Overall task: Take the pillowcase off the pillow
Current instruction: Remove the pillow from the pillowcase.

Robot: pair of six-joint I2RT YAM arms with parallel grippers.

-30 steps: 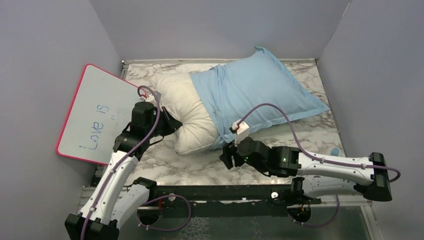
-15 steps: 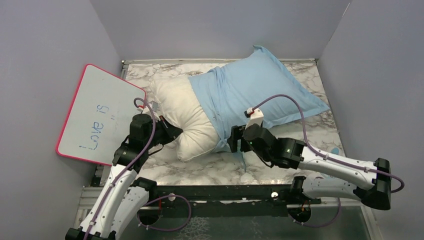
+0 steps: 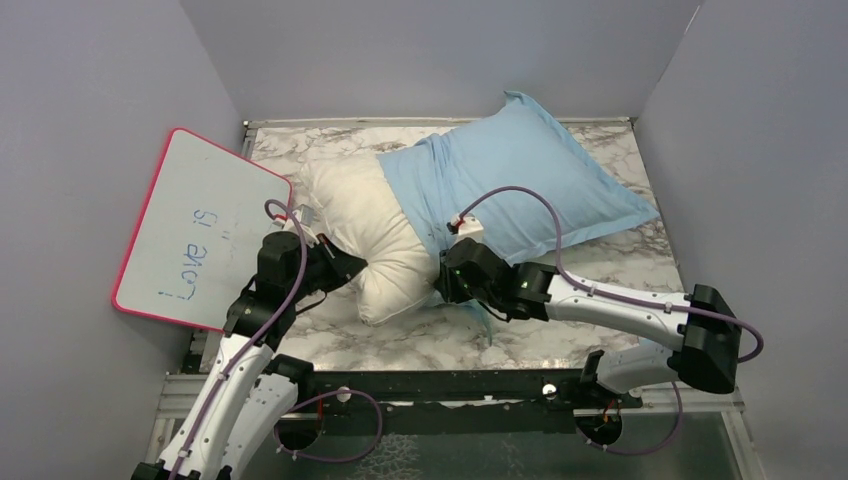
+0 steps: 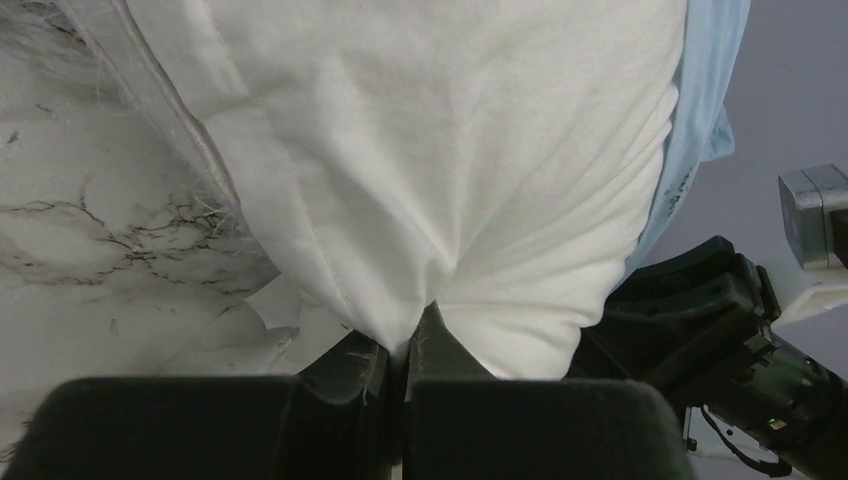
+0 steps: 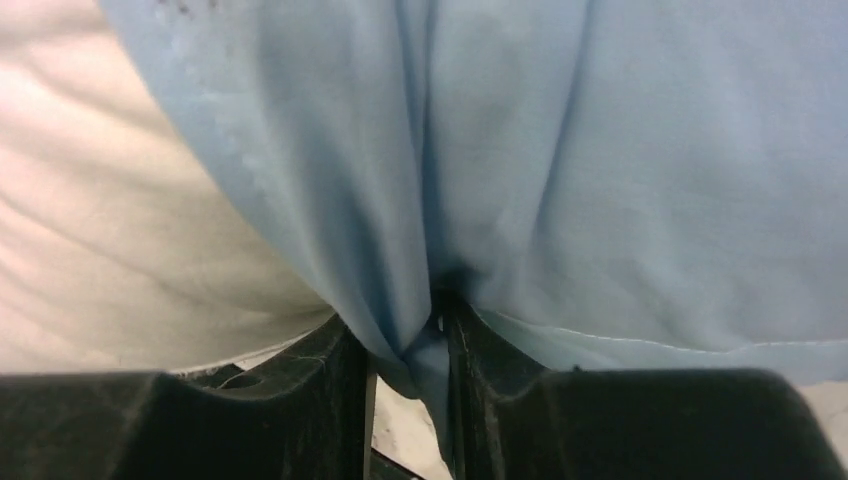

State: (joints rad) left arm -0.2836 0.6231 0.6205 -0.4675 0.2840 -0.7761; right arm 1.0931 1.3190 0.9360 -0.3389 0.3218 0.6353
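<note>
The cream-white pillow (image 3: 365,215) lies across the marble table, its left half bare and its right half inside the light blue pillowcase (image 3: 520,180). My left gripper (image 3: 360,268) is shut on the pillow's near edge; in the left wrist view a pinch of white pillow (image 4: 430,150) fabric runs into the left gripper (image 4: 405,345). My right gripper (image 3: 441,280) sits at the pillowcase's open hem near the front. In the right wrist view a fold of the blue pillowcase (image 5: 600,150) is gathered into the right gripper (image 5: 410,345), with the pillow (image 5: 120,230) to its left.
A pink-framed whiteboard (image 3: 195,230) leans against the left wall, close behind my left arm. Grey walls enclose the table on three sides. The right arm's wrist (image 4: 720,330) shows at the right of the left wrist view, close to the pillow.
My right gripper moved left and forward a little at the pillowcase hem and closed on the blue fabric. The left gripper kept its hold on the pillow, shifting slightly.
</note>
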